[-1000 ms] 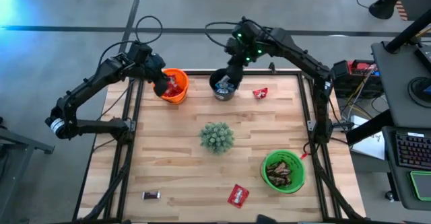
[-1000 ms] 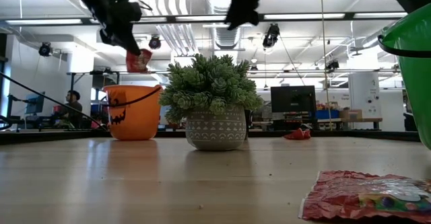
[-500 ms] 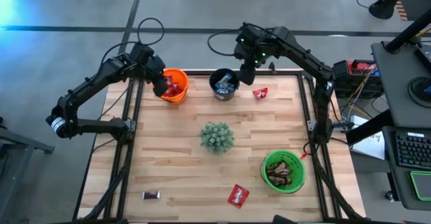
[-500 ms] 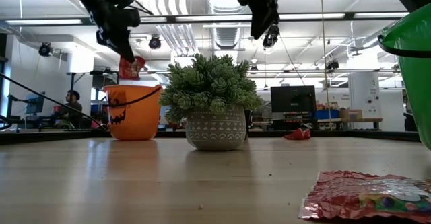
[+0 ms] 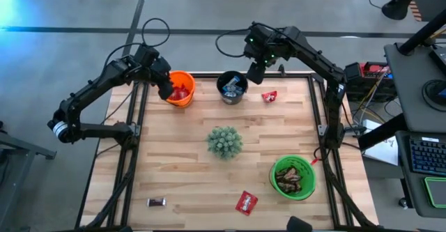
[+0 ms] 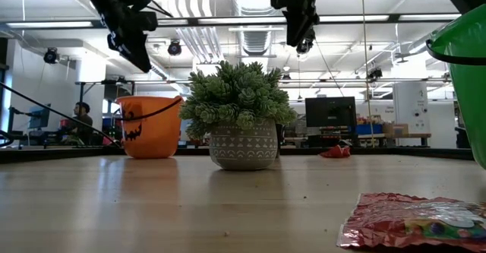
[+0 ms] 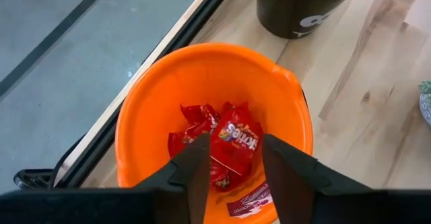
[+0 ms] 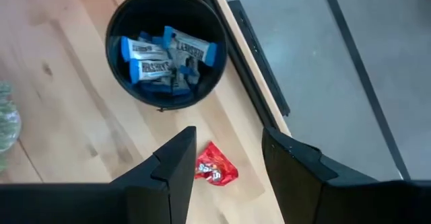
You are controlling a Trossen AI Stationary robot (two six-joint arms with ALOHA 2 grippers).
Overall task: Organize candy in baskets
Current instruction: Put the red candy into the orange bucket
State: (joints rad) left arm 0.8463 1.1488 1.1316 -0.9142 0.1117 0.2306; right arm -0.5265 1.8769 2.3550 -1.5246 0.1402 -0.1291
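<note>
Around a spiky potted plant at the counter's middle: the left gripper hangs open and empty over the orange basket of red candy; the right gripper, open and empty, hovers near the black basket, above a red candy packet.

Pale wood-grain desk in butcher-block strips, edged by a black frame; bright orange bucket with a black jack-o'-lantern face and shiny red wrappers with white lettering inside; black bucket filled with blue-and-silver bars. Bright green bucket packed with dark brown wrappers; spiky green plant in a grey pot banded with a white triangle pattern. Loose red wrappers and, a dark brown bar, and dark black pincers, left and right.
</note>
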